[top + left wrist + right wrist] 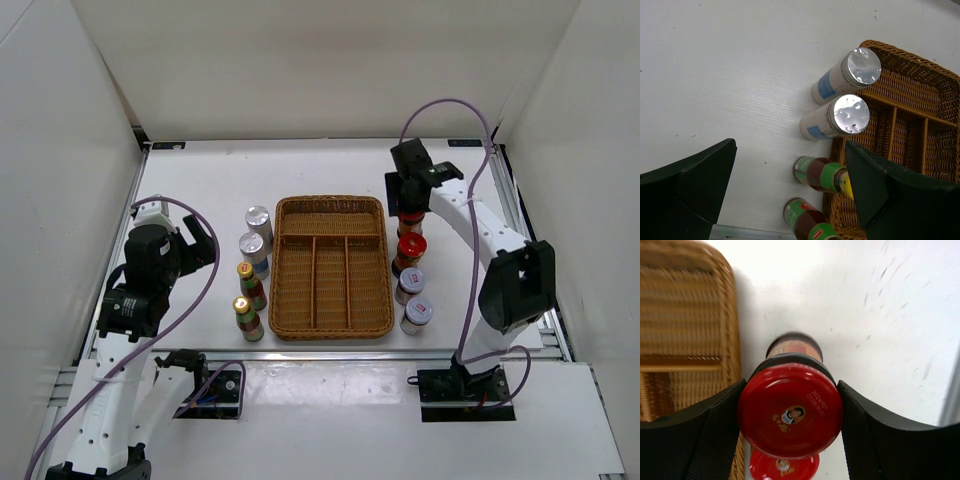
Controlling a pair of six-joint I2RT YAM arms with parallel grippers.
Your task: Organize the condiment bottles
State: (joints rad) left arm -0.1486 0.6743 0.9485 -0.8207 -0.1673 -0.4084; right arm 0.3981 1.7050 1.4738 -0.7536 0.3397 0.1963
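Nearest the arm bases, two slim dark yellow-capped bottles [246,316] stand upright one behind the other, just beside the left wall of the brown wicker divided tray [279,270]. At the same depth on the tray's right side, two short silver-lidded jars [416,315] stand one behind the other, near the right wall. The left gripper [790,143] hovers over the white table [200,180], left of the yellow-capped pair, with its black fingers [695,185] spread wide and nothing between them. Farther back on the left, two tall silver-capped white-and-blue bottles [850,115] stand upright and close together, next to the tray's far left corner. On the right, behind the jars, one upright red-capped bottle [411,250] stands free on the table. Just beyond it, the right gripper [790,407] is clamped on the round red cap of a second red-capped bottle [790,417], with a finger pressed against each side of the cap. This bottle sits just beside the tray's right wall, near its far corner. The right wrist view is blurred, and it cannot be told whether the base of the held bottle touches the table. Every bottle is outside the tray's walls
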